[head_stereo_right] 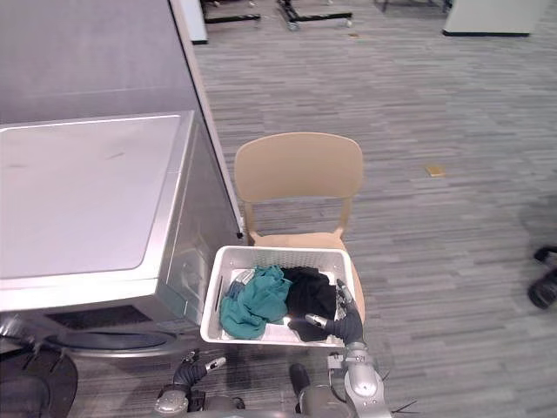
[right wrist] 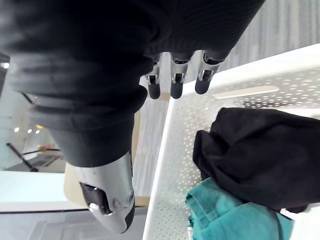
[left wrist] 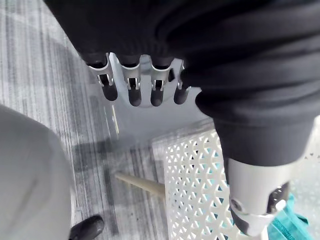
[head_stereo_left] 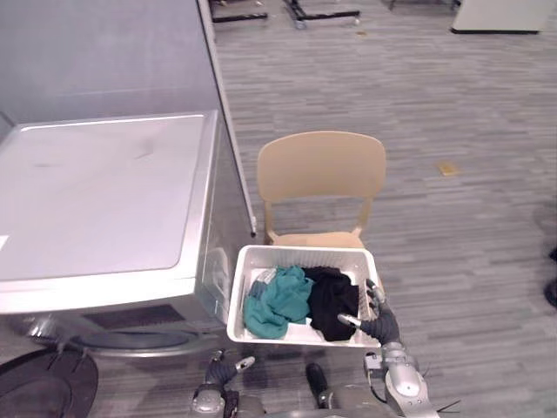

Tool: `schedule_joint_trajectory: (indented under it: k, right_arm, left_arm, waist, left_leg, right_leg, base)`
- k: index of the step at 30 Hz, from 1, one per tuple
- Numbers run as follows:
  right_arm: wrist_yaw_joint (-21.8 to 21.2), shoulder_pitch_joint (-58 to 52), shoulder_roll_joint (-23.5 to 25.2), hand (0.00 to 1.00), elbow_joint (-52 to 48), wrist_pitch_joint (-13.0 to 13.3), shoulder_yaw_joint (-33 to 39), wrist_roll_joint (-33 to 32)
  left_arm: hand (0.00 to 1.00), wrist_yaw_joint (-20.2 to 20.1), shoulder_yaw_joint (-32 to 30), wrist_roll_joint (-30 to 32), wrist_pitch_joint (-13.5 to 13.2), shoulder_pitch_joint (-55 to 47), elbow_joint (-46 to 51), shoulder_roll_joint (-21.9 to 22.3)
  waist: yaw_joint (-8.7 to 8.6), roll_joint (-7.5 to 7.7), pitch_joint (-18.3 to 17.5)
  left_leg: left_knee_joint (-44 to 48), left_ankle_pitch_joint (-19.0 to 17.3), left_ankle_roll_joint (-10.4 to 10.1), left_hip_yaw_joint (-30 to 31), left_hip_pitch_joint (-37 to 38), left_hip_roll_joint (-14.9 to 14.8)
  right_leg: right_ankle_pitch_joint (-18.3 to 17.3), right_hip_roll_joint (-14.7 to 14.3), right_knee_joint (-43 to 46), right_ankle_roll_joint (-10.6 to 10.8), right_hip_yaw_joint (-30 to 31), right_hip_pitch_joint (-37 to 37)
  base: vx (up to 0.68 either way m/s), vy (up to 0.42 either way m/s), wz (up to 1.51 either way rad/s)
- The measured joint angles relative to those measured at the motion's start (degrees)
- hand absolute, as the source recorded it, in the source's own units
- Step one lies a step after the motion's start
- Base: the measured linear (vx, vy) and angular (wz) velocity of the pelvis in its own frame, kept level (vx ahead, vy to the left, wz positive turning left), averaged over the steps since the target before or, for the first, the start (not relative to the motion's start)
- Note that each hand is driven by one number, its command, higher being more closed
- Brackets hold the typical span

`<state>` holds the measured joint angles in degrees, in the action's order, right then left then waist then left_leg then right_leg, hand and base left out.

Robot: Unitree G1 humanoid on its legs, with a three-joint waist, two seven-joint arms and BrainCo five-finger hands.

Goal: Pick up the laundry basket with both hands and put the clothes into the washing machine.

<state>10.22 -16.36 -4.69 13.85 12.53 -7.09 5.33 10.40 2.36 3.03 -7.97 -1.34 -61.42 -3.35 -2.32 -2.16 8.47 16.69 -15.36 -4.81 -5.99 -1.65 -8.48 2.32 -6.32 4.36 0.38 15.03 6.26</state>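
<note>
My right hand (head_stereo_left: 377, 320) was spread at the right rim of the basket (head_stereo_left: 300, 251); left hand (head_stereo_left: 219, 373), also spread, hung below its near corner.

No writing, number, label or sign can be read here: the washing machine (head_stereo_left: 104, 200), the white laundry basket (head_stereo_left: 300, 254), the clothes (head_stereo_left: 280, 300) in it and the tan chair (head_stereo_left: 320, 165) all show plain surfaces, with any print too small to make out.
</note>
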Motion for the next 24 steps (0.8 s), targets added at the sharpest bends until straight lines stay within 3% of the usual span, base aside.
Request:
schedule_joint_trajectory:
  k: [4, 7, 10, 15, 17, 24]
  right_arm:
    - [-0.43, 1.79, -0.12, 0.0, 3.84, -0.71, 0.35, -0.02]
    - [-0.45, 2.53, -0.33, 0.0, 4.01, -0.72, 0.37, 0.56]
    - [-0.45, 2.51, -1.15, 0.0, 4.01, -0.8, 0.44, 2.15]
    - [-0.41, 5.59, -6.37, 0.0, 4.07, -1.84, 0.58, 7.41]
    - [-0.44, 10.53, -9.47, 0.0, 6.59, -1.84, 0.49, 9.4]
    - [-1.23, 18.72, -14.05, 0.0, 10.96, -1.87, -3.63, 12.87]
  left_arm:
    - [0.0, -0.23, 0.04, 0.04, 0.28, -0.5, -0.15, -0.4]
    - [0.0, -0.25, 0.07, 0.08, 0.37, -0.39, -0.36, -0.85]
    - [0.0, -0.35, 0.12, 0.5, 0.25, -0.32, -0.43, -1.3]
    - [0.0, -0.37, -0.17, 0.4, -0.08, -1.0, 0.1, -1.59]
    - [0.0, -0.41, -0.23, 0.32, -0.23, -0.99, 0.36, -2.37]
    - [0.0, -0.45, -0.5, 0.27, -0.25, -2.21, 0.7, -4.95]
  waist:
    - [0.34, 0.5, -0.03]
    - [0.28, 0.46, -0.02]
    - [0.31, 0.44, -0.04]
    - [1.92, 0.3, -0.1]
    - [2.98, 0.32, -0.09]
    - [3.49, 1.07, 1.45]
  left_leg:
    - [-2.07, -0.33, 0.6, -5.17, 3.07, 1.0]
    - [-3.1, -0.3, 0.64, -6.09, 4.39, 1.79]
    - [-4.35, 0.52, 1.85, -4.62, 4.52, 2.58]
    - [-5.46, 1.31, 2.59, -0.66, 4.49, 3.58]
    - [-7.02, 2.35, 2.74, 0.92, 4.27, 4.22]
    - [-7.81, 3.56, 2.53, 3.16, 2.44, 4.54]
  right_leg:
    - [1.81, 0.58, -1.32, 1.85, 2.88, -0.19]
    - [2.04, 1.24, -2.69, 1.88, 2.9, -1.03]
    - [2.04, 2.34, -3.98, 1.88, 0.88, -1.87]
    - [2.04, 3.97, -6.21, 1.87, -3.42, -4.17]
    - [2.38, 4.66, -6.86, 1.8, -5.1, -4.21]
    - [3.11, 5.57, -8.52, 1.78, -8.49, -3.98]
  base:
    - [0.08, 0.153, -0.59]
    - [0.08, 0.098, -0.31]
    - [0.06, 0.06, 0.27]
    - [0.01, 0.034, 0.47]
    - [-0.04, 0.019, 0.39]
    - [-0.05, 0.003, 0.23]
